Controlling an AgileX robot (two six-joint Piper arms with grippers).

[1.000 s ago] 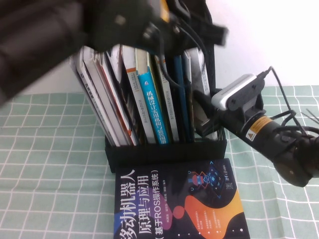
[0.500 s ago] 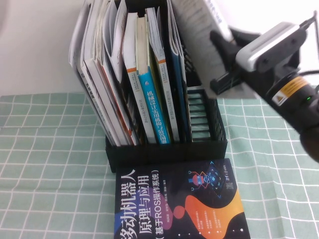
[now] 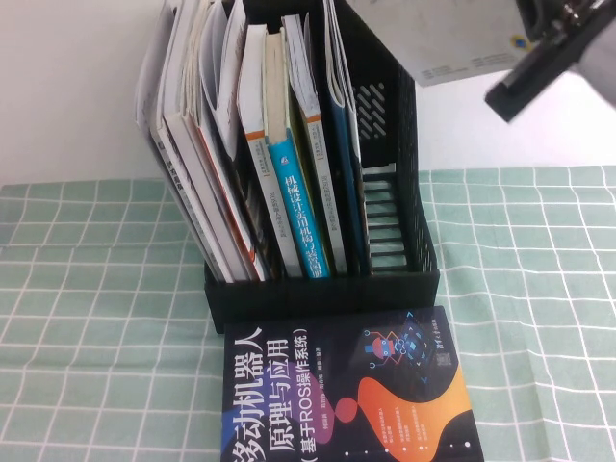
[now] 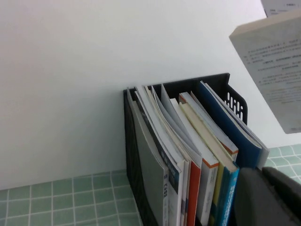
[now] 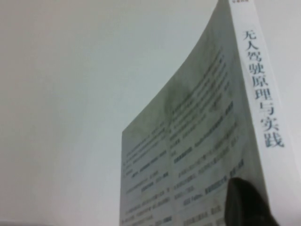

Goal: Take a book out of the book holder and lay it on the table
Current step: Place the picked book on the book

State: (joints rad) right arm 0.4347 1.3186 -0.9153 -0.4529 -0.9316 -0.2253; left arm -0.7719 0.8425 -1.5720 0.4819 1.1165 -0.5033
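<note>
My right gripper (image 3: 536, 60) is high at the top right, above and to the right of the black book holder (image 3: 390, 125). It is shut on the book (image 3: 452, 38), which hangs clear of the holder. In the right wrist view the book (image 5: 197, 155) shows a white spine with black Chinese title and a grey cover with text, and one dark fingertip (image 5: 247, 202) presses on it. The book (image 4: 277, 66) also shows in the left wrist view, above the holder (image 4: 225, 87). My left gripper (image 4: 270, 197) is well away from the holder's books.
The holder carries several upright books, one with a bright blue spine (image 3: 294, 207); its rightmost slot is empty. A dark navy book (image 3: 346, 395) lies flat on the green grid table (image 3: 96, 289) just in front of the holder. A white wall stands behind.
My right gripper has lifted the book up and to the right, out of the holder's right slot. My left arm, over the holder's top a second ago, has left the high view.
</note>
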